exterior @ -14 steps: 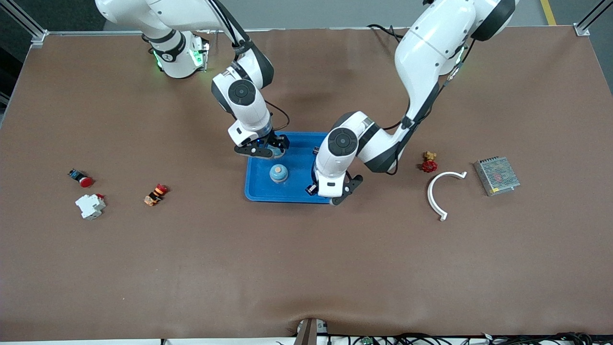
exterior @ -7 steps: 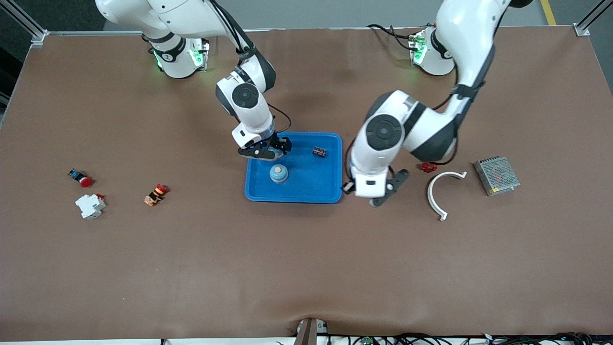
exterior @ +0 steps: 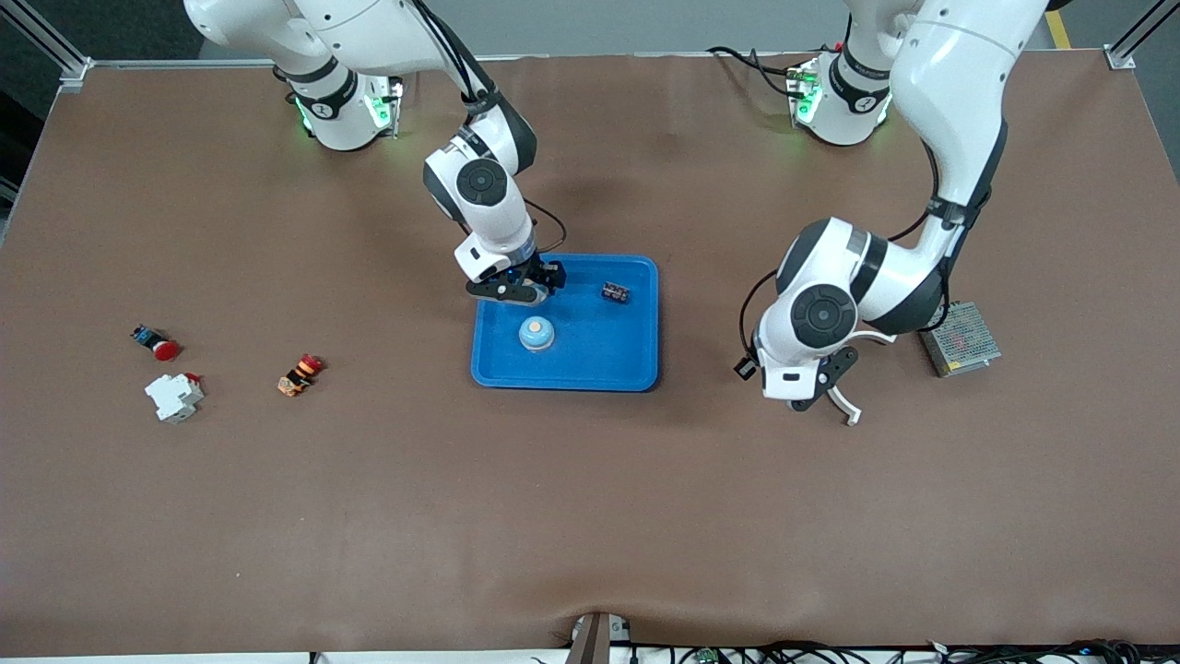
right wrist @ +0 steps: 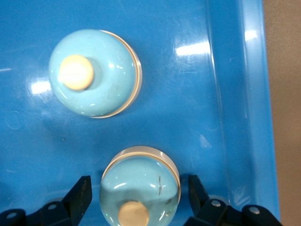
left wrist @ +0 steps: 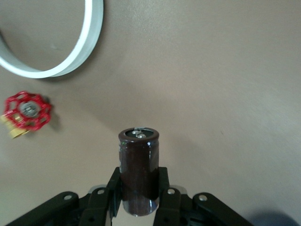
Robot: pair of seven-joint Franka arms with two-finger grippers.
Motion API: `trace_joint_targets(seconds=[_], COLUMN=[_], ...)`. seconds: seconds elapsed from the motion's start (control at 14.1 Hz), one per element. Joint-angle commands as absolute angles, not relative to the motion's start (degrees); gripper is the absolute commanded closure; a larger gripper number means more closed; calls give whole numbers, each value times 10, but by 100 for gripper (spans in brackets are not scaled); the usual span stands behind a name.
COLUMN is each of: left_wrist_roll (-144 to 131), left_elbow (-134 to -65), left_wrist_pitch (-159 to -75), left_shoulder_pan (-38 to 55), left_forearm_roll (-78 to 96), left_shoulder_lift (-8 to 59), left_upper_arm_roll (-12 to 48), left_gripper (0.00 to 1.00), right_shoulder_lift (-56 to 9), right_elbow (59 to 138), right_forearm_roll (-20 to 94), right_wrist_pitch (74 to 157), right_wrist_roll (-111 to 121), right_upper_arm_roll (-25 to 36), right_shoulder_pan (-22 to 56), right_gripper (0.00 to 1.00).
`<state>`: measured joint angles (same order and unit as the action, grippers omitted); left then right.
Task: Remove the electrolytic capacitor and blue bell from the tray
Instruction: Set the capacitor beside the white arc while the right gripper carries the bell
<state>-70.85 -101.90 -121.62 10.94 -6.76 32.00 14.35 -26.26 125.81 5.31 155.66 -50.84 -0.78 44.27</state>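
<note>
**One Part Out, One Bell Flanked**

Taking twelve o'clock as toward the robots' bases, the left gripper [exterior: 811, 392] hangs over bare table at the tray's [exterior: 636, 373] four o'clock. Its fingers are clamped on the electrolytic capacitor [left wrist: 138, 176], close to the white curved strip [exterior: 843, 401].

The right gripper [exterior: 516, 293] sits in the tray's eleven o'clock corner, fingers spread either side of a blue bell [right wrist: 139, 188] and not yet touching it. A second bell [exterior: 536, 333] stands mid-tray.

The smooth dome could squirt free, or a finger could catch the nearby rim. The capacitor may topple and roll once released.
</note>
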Motion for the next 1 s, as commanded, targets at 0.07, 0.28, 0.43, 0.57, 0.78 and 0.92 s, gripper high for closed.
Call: trace_joint_targets(seconds=[0.07,0.28,0.43,0.57,0.78,0.92], left_wrist_roll=[-709,-709,-710,-711,-725,-756], left_elbow=[-1036,-1034,-1029,-1027,-1022,-1015], left_wrist_pitch=[-1260,-1261,-1264,-1264,-1262,-1259], left_shoulder_pan=[89,77,70,70,70,76], left_forearm_roll=[-116,-120,-120,-120,-120,-112], left_shoulder_lift=[346,355,364,367,360,351], left_upper_arm_roll=[145,144,144,144,145,149], left_gripper=[100,100,88,29,0,0], right_shoulder_lift=[-262,-247,-226,-200,-136,-94], right_elbow=[1252,1246,1238,1233,1238,1251], right_forearm_roll=[55,55,55,54,54,48], right_wrist_pitch=[1557,1540,1496,1440,1353,1315], right_wrist_roll=[-517,-512,-504,-477,-361,-275], right_upper_arm_roll=[1,1,2,4,4,4], right_shoulder_pan=[450,448,439,425,336,282], right_gripper=[85,100,100,100,100,100])
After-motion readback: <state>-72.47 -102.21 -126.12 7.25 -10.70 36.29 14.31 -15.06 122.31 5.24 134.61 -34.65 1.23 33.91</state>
